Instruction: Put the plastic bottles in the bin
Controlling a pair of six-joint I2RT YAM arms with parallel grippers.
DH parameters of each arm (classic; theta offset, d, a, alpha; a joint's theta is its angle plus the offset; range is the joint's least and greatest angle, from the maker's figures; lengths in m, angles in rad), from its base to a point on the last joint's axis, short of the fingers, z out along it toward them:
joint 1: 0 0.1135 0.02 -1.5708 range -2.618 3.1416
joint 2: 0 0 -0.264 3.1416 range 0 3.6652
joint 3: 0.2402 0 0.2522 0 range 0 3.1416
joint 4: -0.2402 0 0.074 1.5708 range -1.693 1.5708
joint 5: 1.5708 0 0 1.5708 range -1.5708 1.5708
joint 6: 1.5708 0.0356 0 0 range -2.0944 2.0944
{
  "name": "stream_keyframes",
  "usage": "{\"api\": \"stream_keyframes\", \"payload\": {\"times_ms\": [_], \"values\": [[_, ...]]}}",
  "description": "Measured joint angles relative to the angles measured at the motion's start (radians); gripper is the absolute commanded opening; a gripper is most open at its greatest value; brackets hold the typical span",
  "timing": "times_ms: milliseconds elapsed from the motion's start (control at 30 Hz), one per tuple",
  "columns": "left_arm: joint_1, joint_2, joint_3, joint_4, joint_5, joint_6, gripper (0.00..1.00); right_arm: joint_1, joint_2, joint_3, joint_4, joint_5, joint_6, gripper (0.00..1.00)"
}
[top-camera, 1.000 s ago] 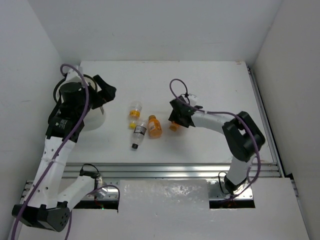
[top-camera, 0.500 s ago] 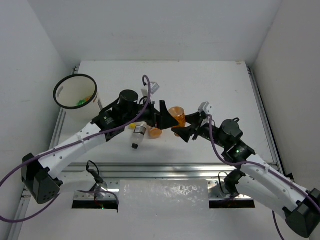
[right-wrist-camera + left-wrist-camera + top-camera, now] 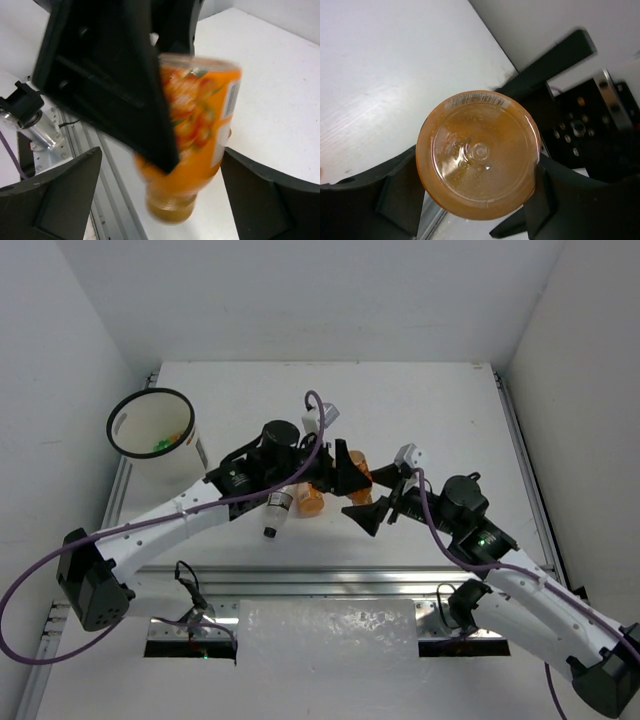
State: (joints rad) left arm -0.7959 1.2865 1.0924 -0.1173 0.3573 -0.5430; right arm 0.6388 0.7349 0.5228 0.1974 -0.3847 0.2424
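An orange plastic bottle (image 3: 359, 466) hangs in the air over the middle of the table, with my left gripper (image 3: 349, 472) shut on it. In the left wrist view its round base (image 3: 479, 155) fills the gap and both fingers (image 3: 397, 192) press its sides. My right gripper (image 3: 381, 496) stands open just right of it; in the right wrist view the bottle (image 3: 202, 117) is between wide fingertips (image 3: 62, 192) that do not touch it. On the table lie another orange bottle (image 3: 311, 501) and a clear bottle with a black cap (image 3: 277, 511). The white bin (image 3: 152, 426) stands at the far left.
Something green (image 3: 160, 447) lies inside the bin. The left arm (image 3: 190, 505) stretches across the table from the bin side to the centre. A metal rail (image 3: 330, 580) runs along the near edge. White walls close in on both sides.
My left arm swung from the bin to the centre and closed on the orange bottle that the right gripper was holding up. The right gripper opened and let it go.
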Motion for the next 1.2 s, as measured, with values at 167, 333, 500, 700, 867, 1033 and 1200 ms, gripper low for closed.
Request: {"api": "stream_keyframes", "payload": {"times_ms": [167,333,500,700,867,1033,1200], "values": [[0.054,-0.018,0.169,-0.240,-0.326,-0.018,0.00,0.013,0.008,0.076,-0.130,0.197,0.046,0.99],[0.495,-0.119,0.347,-0.438,-0.589,-0.035,0.00,0.012,0.069,0.179,-0.315,0.449,0.118,0.99],[0.826,-0.143,0.499,-0.578,-0.824,-0.011,0.02,0.011,0.152,0.180,-0.404,0.493,0.151,0.99],[1.008,-0.076,0.454,-0.597,-0.875,0.026,0.57,0.011,0.389,0.235,-0.417,0.424,0.138,0.99],[1.041,0.020,0.348,-0.603,-0.828,0.037,1.00,0.011,0.726,0.472,-0.422,0.352,0.119,0.99],[1.040,0.005,0.348,-0.606,-0.754,0.071,1.00,0.012,0.997,0.684,-0.466,0.296,0.144,0.97],[1.027,-0.117,0.339,-0.601,-0.639,0.116,1.00,0.020,1.168,0.789,-0.494,0.241,0.178,0.88]]}}
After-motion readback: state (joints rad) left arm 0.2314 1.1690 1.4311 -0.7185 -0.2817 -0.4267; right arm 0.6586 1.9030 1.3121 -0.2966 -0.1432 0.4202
